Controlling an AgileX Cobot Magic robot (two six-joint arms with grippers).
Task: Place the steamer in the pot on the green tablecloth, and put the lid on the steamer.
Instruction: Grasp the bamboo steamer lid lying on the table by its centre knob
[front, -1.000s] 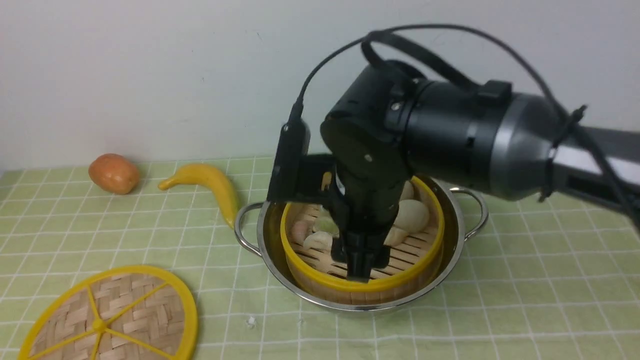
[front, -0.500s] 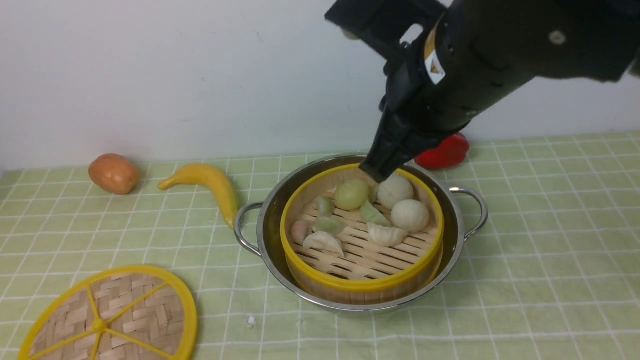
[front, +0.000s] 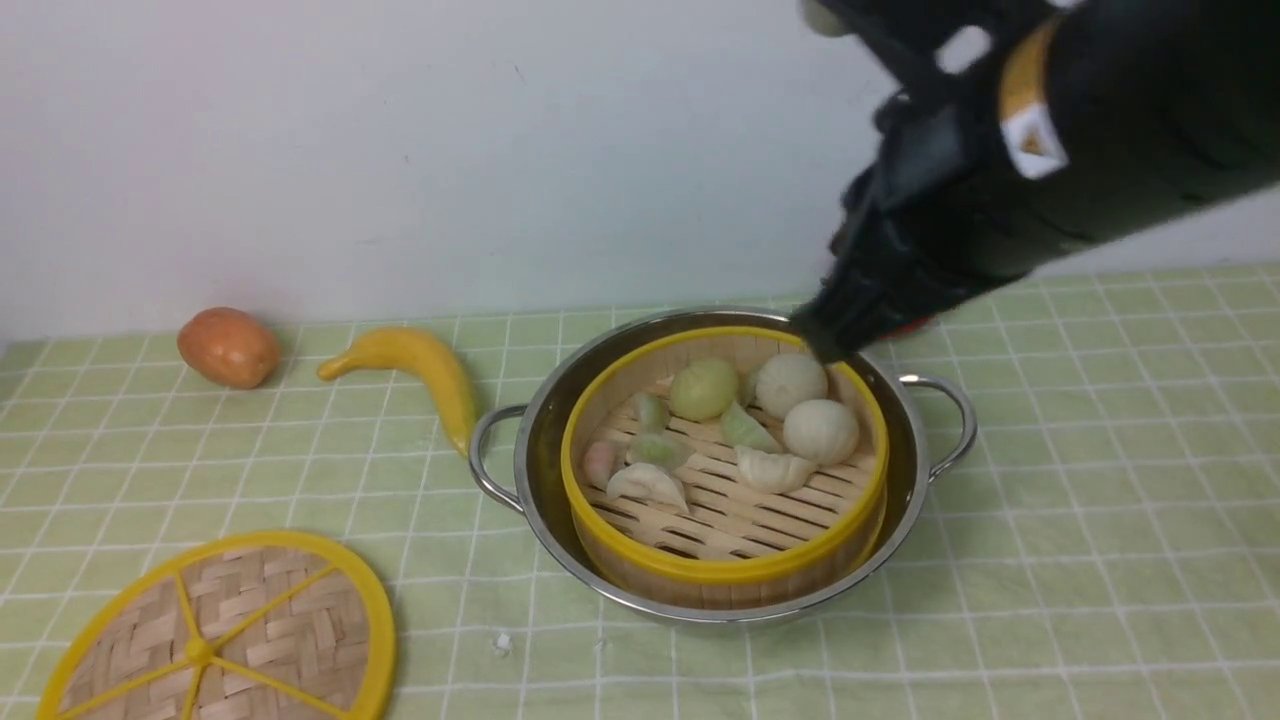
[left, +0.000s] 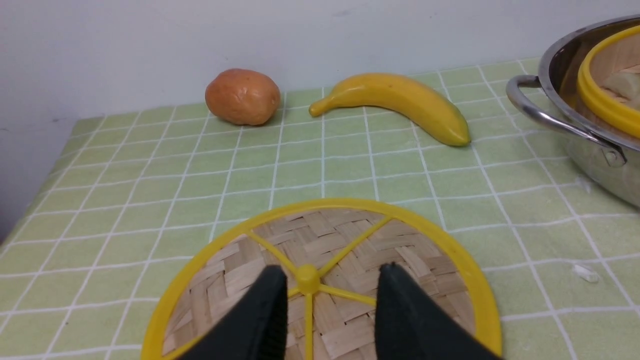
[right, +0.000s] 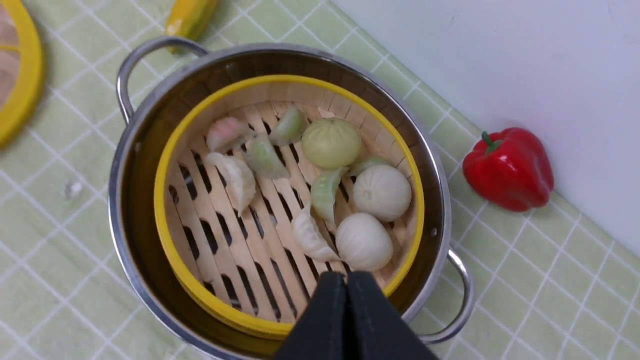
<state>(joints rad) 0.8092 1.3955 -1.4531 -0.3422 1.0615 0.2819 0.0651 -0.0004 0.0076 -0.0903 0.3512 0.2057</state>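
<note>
Right gripper (right: 347, 305) closed tight, empty; steamer seated, lid pending

Its fingers are pressed together, hanging over the far-right rim of the pot (front: 535, 450). The steamer (front: 720, 572) sits inside the pot on the green tablecloth (front: 1100, 520). The lid (front: 215, 630) lies flat, well left of the pot. Left gripper (left: 332, 285): jaws partly apart, holding nothing, framing the lid's hub. Judgement: placing is done. The next move calls for a pinch on the lid, a lift, and centring it over the steamer.

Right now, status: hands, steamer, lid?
Right hand shut, empty, above steamer. Left hand open over lid. Steamer in pot. Lid on cloth; path looks clear.
</note>
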